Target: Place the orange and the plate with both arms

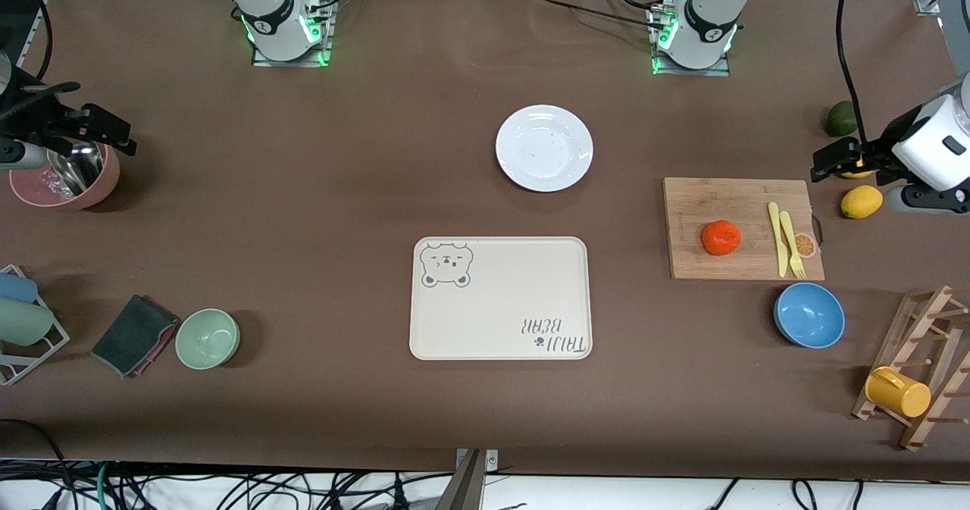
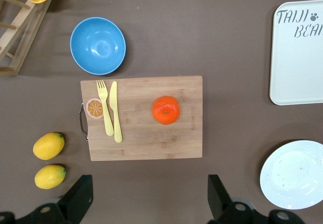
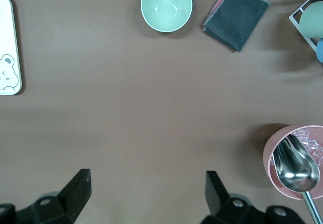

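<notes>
Orange (image 1: 721, 237) on a wooden cutting board (image 1: 705, 199), plate (image 1: 544, 148) at mid-table, both untouched.

Near to far: the orange lies toward the left arm's end, closest to the open left gripper (image 2: 146, 196); the plate sits farther back; the right gripper (image 3: 146, 193), also open, waits above a pink bowl (image 1: 102, 184).

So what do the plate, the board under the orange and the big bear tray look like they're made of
The plate looks like glazed ceramic or melamine: plain white, glossy highlights. The board under the orange appears to be bamboo or wood: pale tan strips with visible grain, matte. The bear tray seems to be matte cream plastic, with rounded moulded corners and printed lettering.
</notes>
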